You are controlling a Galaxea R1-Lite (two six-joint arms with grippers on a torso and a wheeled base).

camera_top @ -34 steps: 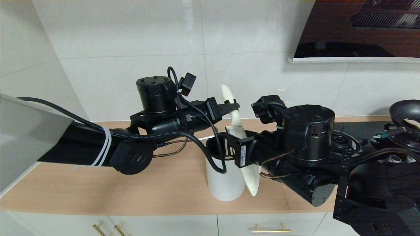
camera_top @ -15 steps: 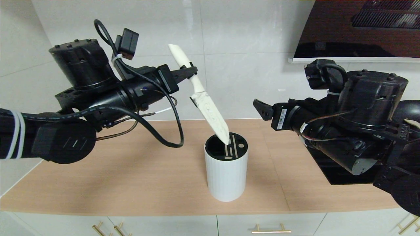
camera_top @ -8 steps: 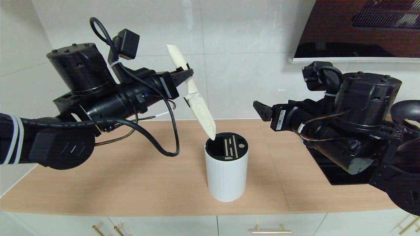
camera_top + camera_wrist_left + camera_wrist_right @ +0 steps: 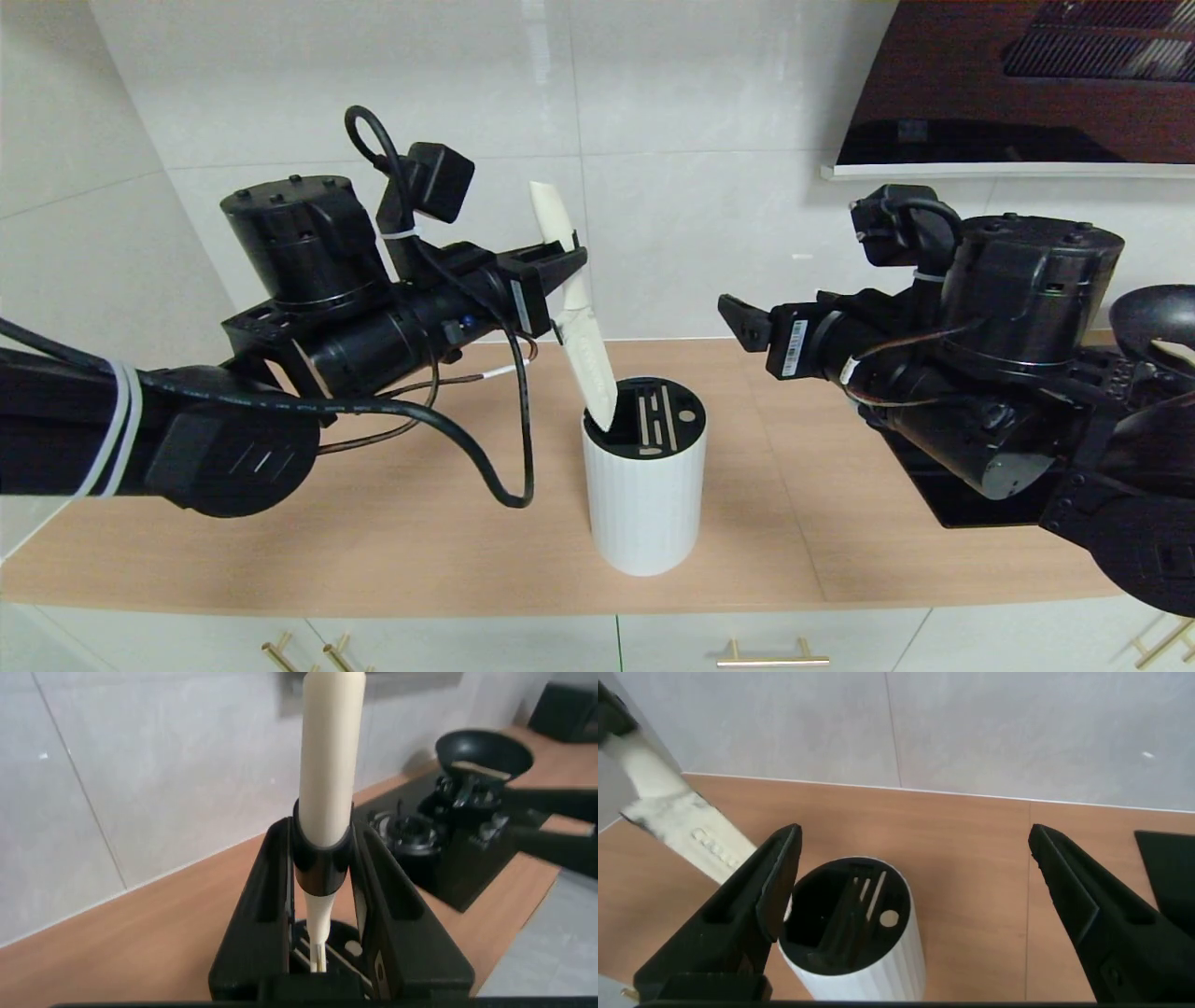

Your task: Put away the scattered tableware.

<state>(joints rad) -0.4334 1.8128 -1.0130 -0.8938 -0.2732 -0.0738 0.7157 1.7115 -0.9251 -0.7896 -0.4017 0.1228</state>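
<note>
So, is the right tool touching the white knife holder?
Apart. The head view shows the right tool open, above and right of the knife holder, with wall and counter visible between them.

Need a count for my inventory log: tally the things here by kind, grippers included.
knife: 1
holder: 1
pan: 1
grippers: 2, the left gripper and the right gripper
Total: 5

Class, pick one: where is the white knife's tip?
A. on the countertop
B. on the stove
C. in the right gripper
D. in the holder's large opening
D: the left gripper holds the knife blade-down, tip inside the white knife holder's large opening.
</note>
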